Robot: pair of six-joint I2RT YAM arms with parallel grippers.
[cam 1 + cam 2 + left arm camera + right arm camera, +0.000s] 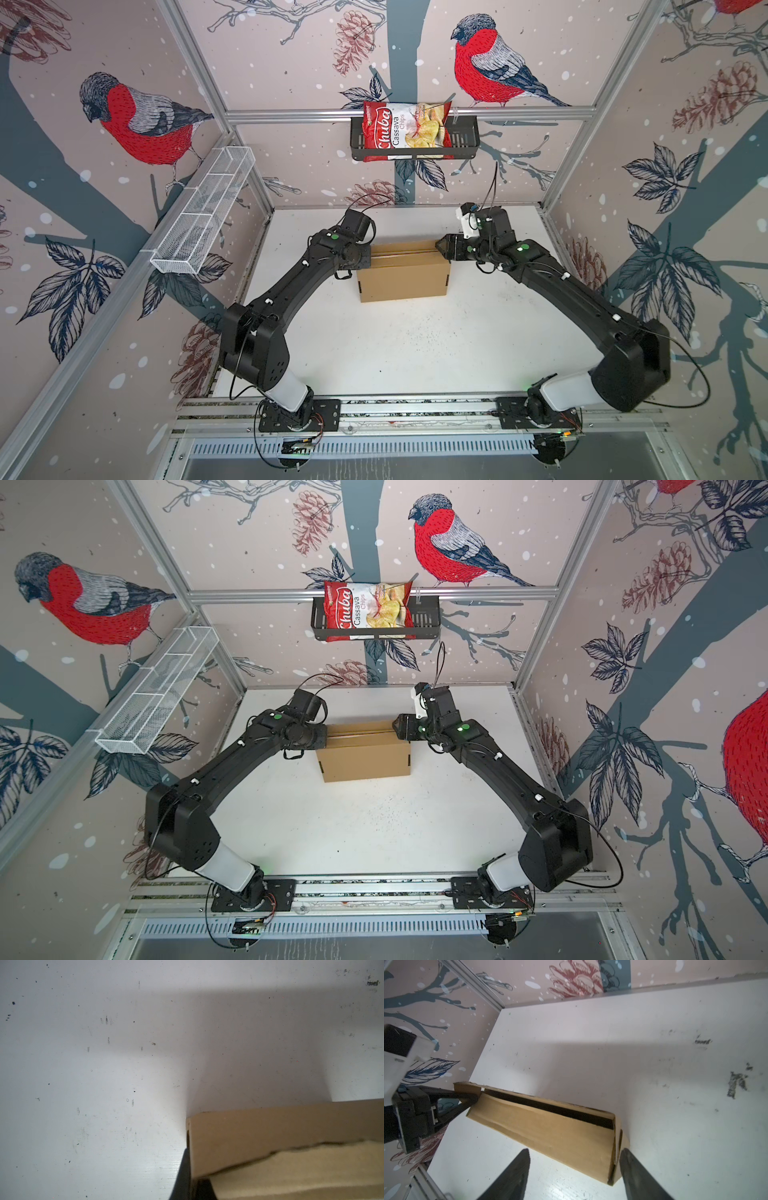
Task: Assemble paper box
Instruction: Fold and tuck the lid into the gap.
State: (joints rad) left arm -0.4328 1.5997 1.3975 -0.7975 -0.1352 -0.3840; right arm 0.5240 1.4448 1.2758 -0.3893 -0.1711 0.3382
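Right wrist view: box lies across mid-frame, with a dark slot open along its upper edge. I read that as the lid not yet tucked. Left jaws are clenched on the end wall at the far corner, left of frame. They probably serve as an anchor, so the box neither slides nor springs open. Right jaws are spread and hold nothing. One finger is just beside the near end and the other is over the front panel. In both top views the box sits at frame centre on the bench, between the arms. You likely want that flap pressed home next.
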